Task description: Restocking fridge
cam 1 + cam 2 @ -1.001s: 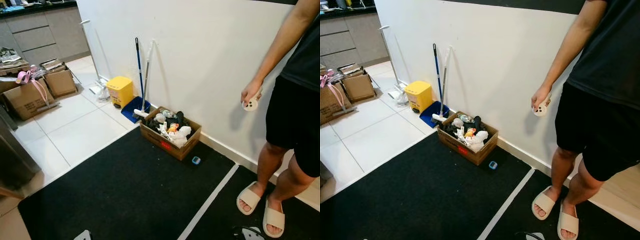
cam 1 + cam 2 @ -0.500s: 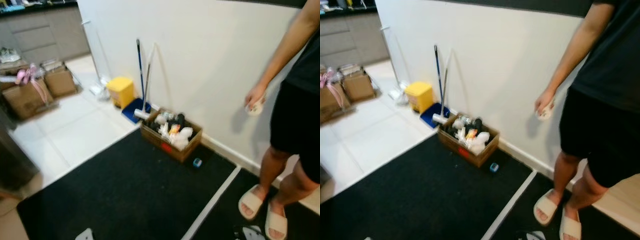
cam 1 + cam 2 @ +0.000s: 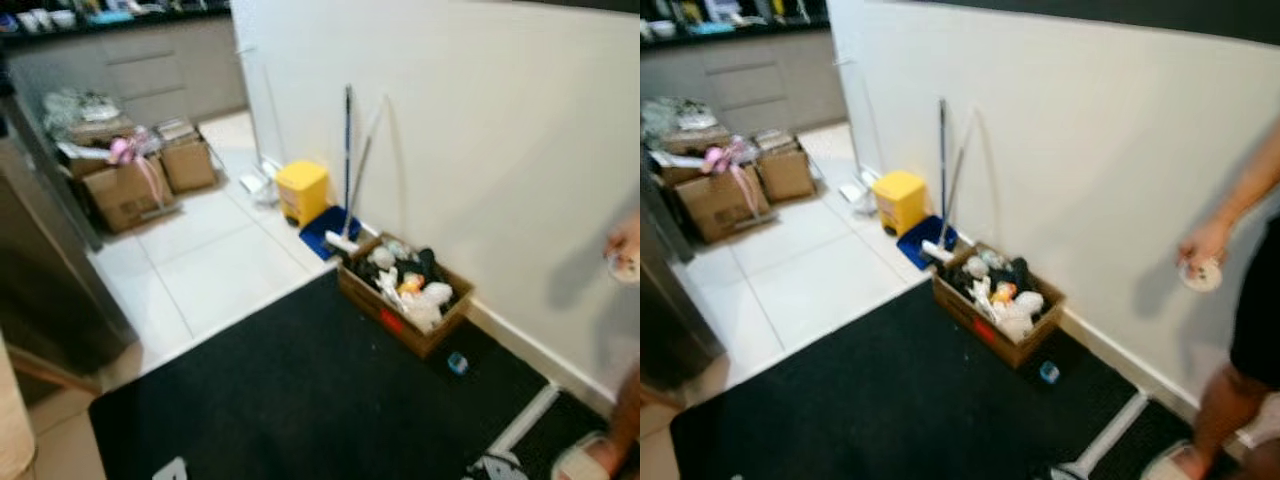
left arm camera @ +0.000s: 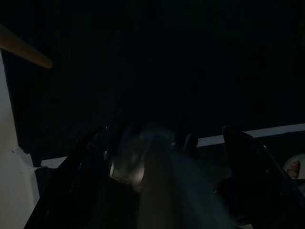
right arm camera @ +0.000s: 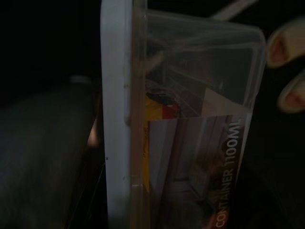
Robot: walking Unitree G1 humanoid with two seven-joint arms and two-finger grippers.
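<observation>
Right wrist view, dim as it is, has a clear plastic container (image 5: 190, 129) with a white lid (image 5: 116, 124) close against the lens, a paper label reading "CONTAINER 1100ML" on its side. It sits right at the right end effector, but whether the fingers are clamped on it I cannot tell. Two feet in pale sandals show at 2 o'clock of it.

Left wrist view is very dark: the left end effector (image 4: 162, 157) is a blurred shape over the black mat, with black fingers (image 4: 248, 162) at each side; I cannot tell if they are apart or together.

From the head views, slightly blurred, a black floor mat (image 3: 300, 400) covers the near floor, with a white stripe (image 3: 1110, 430) at 4 o'clock. At the foot of the white wall stands an open cardboard box (image 3: 405, 298) full of mixed items; a small blue object (image 3: 457, 362) lies on the mat just beside it. At 11 o'clock of the box are a blue dustpan (image 3: 325, 228), two long handles leaning on the wall, and a yellow bin (image 3: 302, 190). Further cardboard boxes (image 3: 125, 180) sit on the white tiles at 10 o'clock, before grey cabinets. A person stands at 3 o'clock, a hand (image 3: 1202, 250) holding a small round white object.
</observation>
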